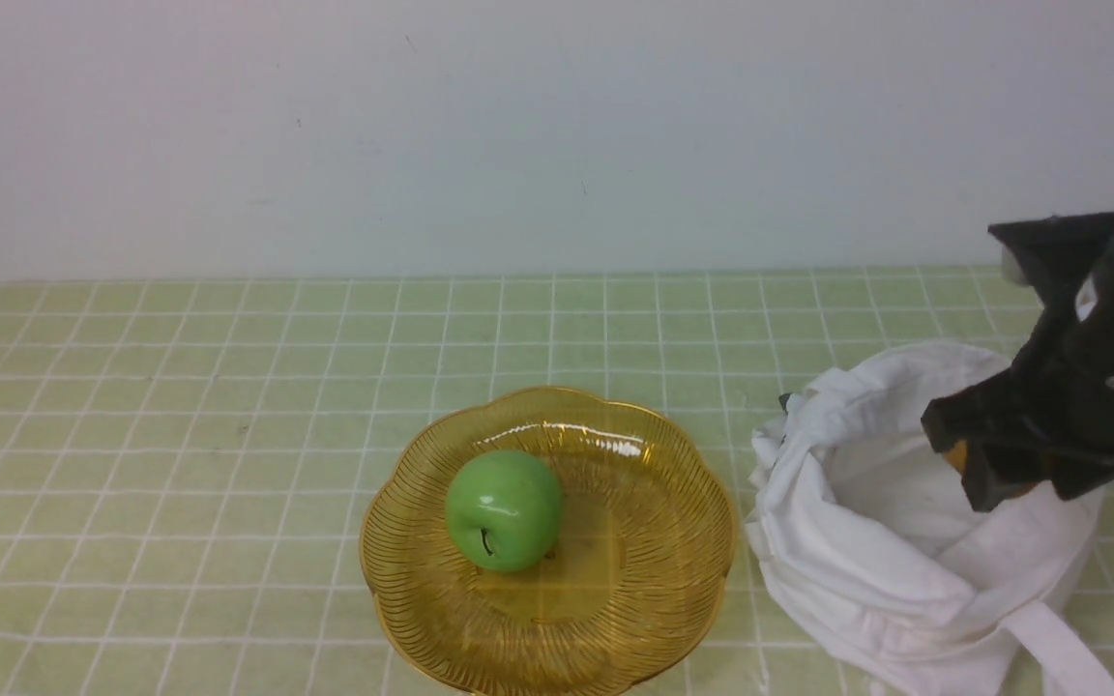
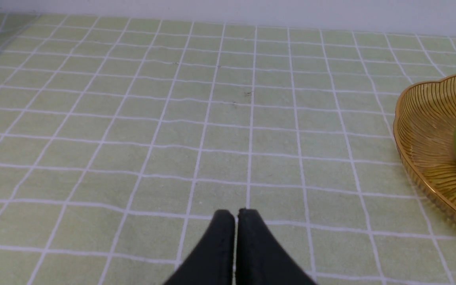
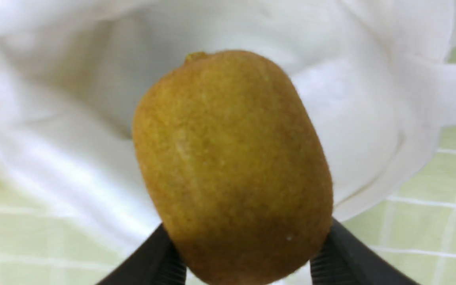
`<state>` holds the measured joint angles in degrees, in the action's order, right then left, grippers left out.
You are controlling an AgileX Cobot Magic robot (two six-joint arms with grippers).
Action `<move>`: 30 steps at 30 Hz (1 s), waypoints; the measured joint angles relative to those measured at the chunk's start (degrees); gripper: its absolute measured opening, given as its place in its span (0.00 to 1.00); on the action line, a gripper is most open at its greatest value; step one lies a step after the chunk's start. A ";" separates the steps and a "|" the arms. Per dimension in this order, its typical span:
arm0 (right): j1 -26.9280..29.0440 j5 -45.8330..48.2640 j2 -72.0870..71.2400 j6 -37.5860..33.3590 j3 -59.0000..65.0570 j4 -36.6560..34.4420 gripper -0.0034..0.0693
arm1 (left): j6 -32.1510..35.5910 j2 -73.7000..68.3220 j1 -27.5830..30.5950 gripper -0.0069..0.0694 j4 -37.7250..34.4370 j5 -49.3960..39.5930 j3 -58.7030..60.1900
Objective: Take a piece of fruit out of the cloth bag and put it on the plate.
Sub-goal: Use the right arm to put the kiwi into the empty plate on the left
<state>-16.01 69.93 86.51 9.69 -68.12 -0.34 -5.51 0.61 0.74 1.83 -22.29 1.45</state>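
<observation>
Nearest the robot, an amber ribbed plate is set on the green checked bench, and a green apple is seen lying in it, left of its middle. Just to the plate's right, a white cloth bag is slumped open on the bench, with a strap trailing toward the near edge. Over the bag's open mouth the right hand is held, and a brown kiwi is pinched between its two fingers. In the right wrist view the bag's white folds are seen behind the fruit; in the front view only a sliver of the kiwi is shown at the fingertips, well apart from the plate. The left hand is seen only in its own wrist view, its fingers pressed together on nothing, over bare bench with the plate's rim close by. Farther off, the bench is met by a plain pale wall.
</observation>
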 joint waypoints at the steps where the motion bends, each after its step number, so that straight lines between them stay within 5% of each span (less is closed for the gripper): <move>1: -0.10 0.10 -1.53 -1.21 0.00 -2.39 0.56 | 0.00 0.00 0.00 0.08 0.00 0.00 0.00; 10: -11.20 -12.59 -3.55 -20.45 0.00 -23.86 0.56 | 0.00 0.00 0.00 0.08 0.00 0.00 0.00; 14: -16.50 -20.02 2.37 -22.55 0.00 -23.06 0.56 | 0.00 0.00 0.00 0.08 0.00 0.00 0.00; 25: -17.84 -26.35 14.82 -25.16 0.00 -20.98 0.56 | 0.00 0.00 0.00 0.08 0.00 0.00 0.00; 29: -17.90 -28.23 16.94 -27.25 0.00 -20.98 0.61 | 0.00 0.00 0.00 0.08 0.00 0.00 0.00; 30: -17.95 -29.04 17.42 -27.72 0.00 -20.98 0.69 | 0.00 0.00 0.00 0.08 0.00 0.00 0.00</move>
<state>-33.96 40.89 103.93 -18.03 -68.12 -21.33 -5.51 0.61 0.74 1.83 -22.29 1.45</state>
